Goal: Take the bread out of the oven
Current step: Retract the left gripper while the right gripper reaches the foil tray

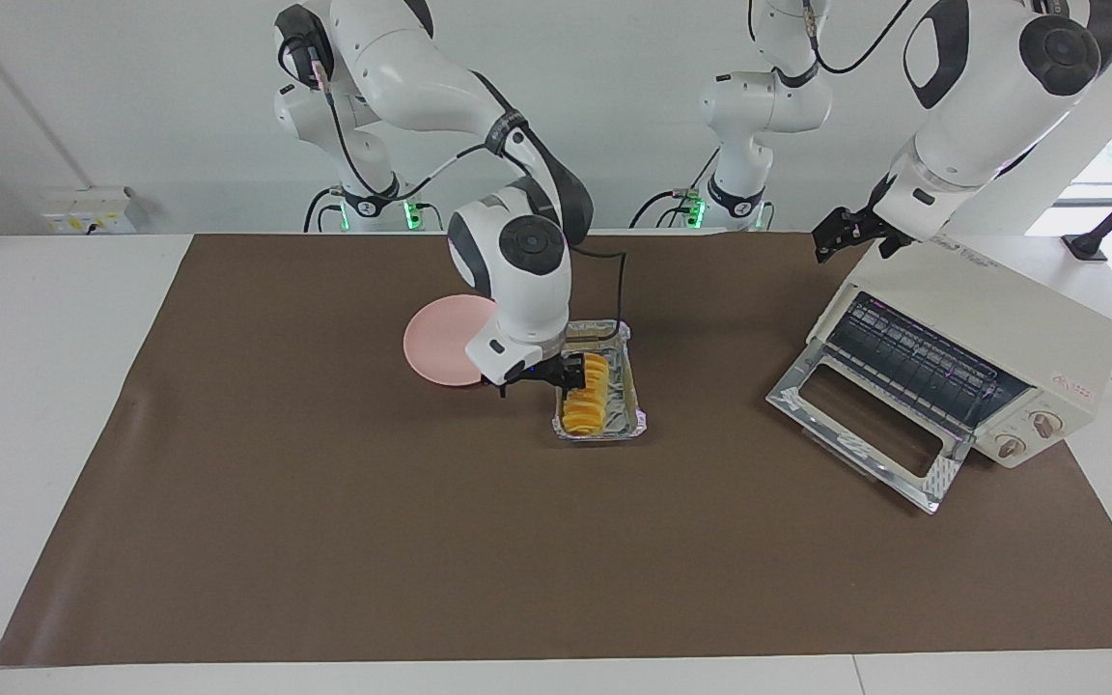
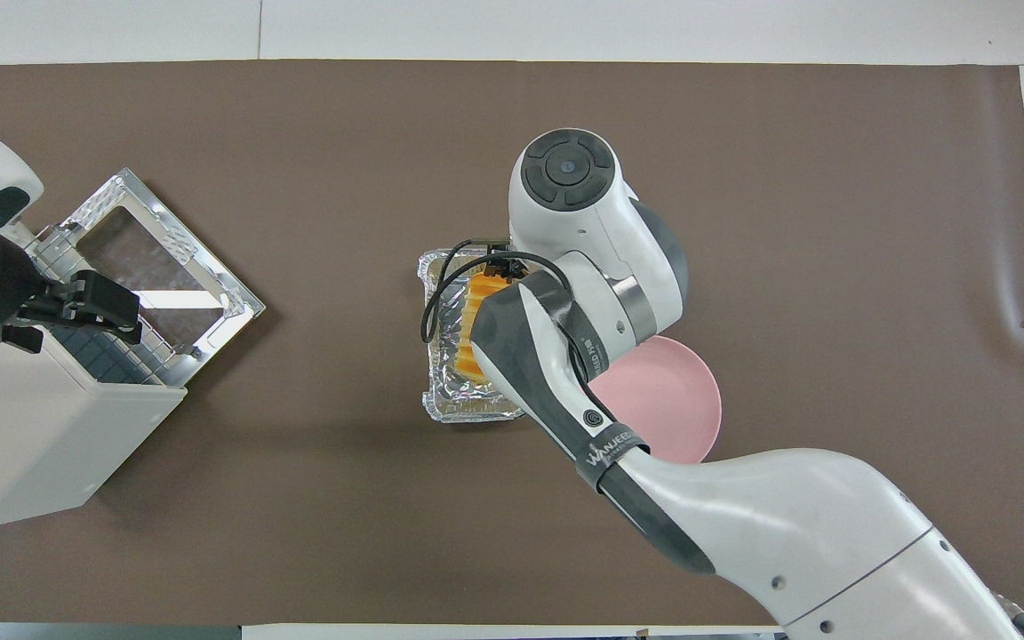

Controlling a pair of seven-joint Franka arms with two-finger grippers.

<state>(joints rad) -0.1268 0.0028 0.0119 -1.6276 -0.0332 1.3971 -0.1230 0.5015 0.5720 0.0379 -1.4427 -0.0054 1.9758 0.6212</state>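
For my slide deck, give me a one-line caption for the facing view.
Right gripper at the bread in its foil tray; left gripper waits over the open oven.

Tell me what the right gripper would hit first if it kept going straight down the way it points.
The right gripper points down at the bread in the foil tray, so it would most likely meet the bread first. It already sits at the loaf's ridges; whether it touches them is unclear.
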